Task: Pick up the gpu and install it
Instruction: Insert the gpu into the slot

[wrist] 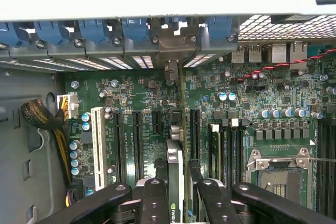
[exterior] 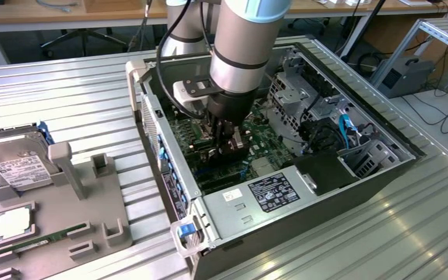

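Ribbed aluminium slats make up the surface [exterior: 68,105], and on it, in the exterior view, an open black desktop computer case [exterior: 380,175] lies on its side with its green motherboard [exterior: 267,146] exposed. Reaching down into the case from the far side, the grey robot arm [exterior: 240,46] carries its black claw [exterior: 228,143] low over the board near the middle of the case. On the exterior view's left, a grey plastic holder tray [exterior: 60,221] sits on the surface with a silver hard drive with a white label [exterior: 18,166] at its far end and a slim green RAM stick [exterior: 41,240] along its near edge. From the wrist view, the claw [wrist: 176,195] is closed on the gpu [wrist: 177,182], a thin dark card on a green circuit board seen edge-on between the two black fingers [wrist: 152,198]. The card stands upright over the motherboard [wrist: 252,93], in line with a long black expansion slot [wrist: 195,129], its silver end bracket [wrist: 176,45] up against the row of blue slot clips [wrist: 94,30] at the case's rear wall.
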`<state>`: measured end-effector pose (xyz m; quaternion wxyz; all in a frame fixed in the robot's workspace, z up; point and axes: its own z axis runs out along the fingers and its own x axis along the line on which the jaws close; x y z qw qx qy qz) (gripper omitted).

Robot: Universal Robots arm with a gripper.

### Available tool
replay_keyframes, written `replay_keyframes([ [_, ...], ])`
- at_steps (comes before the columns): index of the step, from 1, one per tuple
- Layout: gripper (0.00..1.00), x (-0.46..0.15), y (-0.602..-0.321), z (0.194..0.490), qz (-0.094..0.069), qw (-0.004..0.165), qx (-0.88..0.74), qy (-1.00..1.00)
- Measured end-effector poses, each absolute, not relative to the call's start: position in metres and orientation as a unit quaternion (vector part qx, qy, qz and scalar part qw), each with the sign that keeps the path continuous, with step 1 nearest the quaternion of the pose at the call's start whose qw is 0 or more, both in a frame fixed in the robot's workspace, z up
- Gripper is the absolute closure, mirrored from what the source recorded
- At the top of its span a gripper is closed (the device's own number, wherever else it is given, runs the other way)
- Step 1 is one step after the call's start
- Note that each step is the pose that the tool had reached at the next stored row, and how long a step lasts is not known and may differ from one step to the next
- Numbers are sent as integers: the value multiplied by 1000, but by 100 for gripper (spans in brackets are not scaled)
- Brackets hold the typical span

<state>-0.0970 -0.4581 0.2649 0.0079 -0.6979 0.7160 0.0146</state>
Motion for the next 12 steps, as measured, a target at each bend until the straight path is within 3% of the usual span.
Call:
replay_keyframes([
  [12, 74, -98, -458, 264, 15, 8, -698, 716],
])
